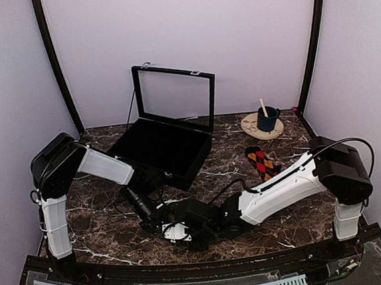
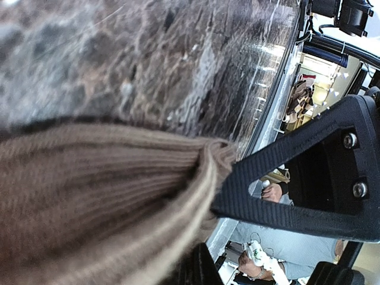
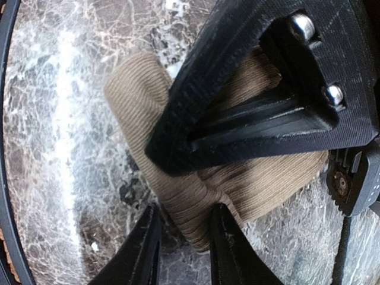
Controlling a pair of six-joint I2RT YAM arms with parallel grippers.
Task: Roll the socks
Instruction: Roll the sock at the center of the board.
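Observation:
One sock lies tan side up on the marble table, near its front middle. My left gripper is shut on this sock; its ribbed fabric fills the left wrist view, bunched at my fingertip. The right gripper's triangular finger lies across the sock. My right gripper stands open and straddles the sock's folded edge, with one finger touching the fabric. The other sock lies argyle side up at the right, apart from both grippers. From above the arms hide the tan sock.
An open black box with its lid raised stands at the back middle. A blue mug with a wooden stick sits on a round plate at the back right. The table's front edge runs just in front of the grippers.

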